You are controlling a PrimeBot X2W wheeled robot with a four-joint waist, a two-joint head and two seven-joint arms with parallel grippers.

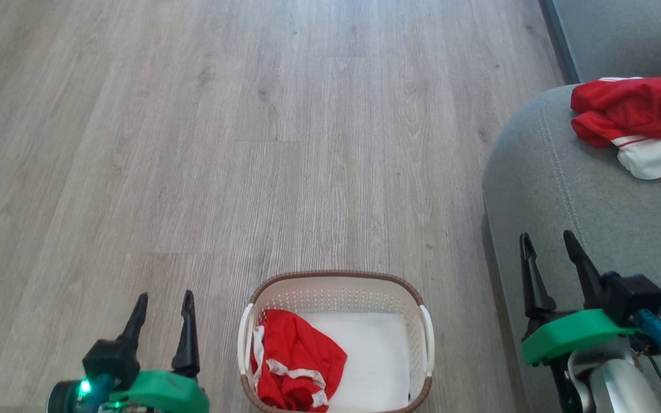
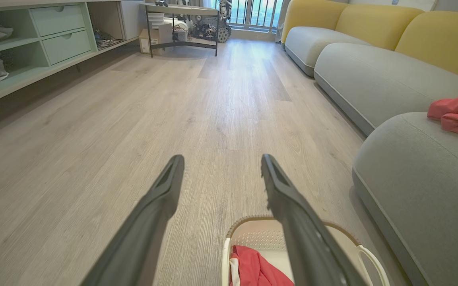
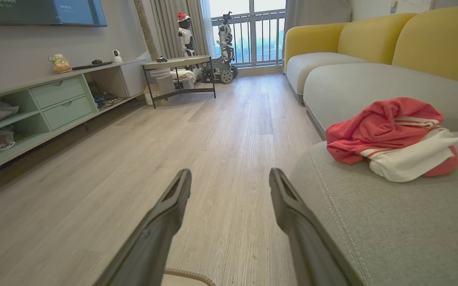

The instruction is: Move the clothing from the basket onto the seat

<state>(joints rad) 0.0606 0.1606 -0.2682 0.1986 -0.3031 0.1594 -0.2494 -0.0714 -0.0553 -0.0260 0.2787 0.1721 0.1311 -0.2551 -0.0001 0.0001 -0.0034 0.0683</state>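
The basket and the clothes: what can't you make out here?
Basket: near end cut off by the head view's bottom edge; in the left wrist view a finger covers part.
Red clothing inside: crumpled, one piece or several unclear.
Clothing on the seat: cut off by the head view's right edge.

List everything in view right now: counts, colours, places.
floor: one, grey-brown planks, throughout
seat: one, grey-green, robot's right
basket: one, cream with brown rim, on floor left of seat
clothing in basket: one heap, red and white, left half
clothing on seat: one bundle, red and white, far end
sofa backs: three, yellow, behind seat
shelf unit: one, pale green, along wall
left gripper: one, dark fingers open, empty, left of basket
right gripper: one, dark fingers open, empty, at seat's edge
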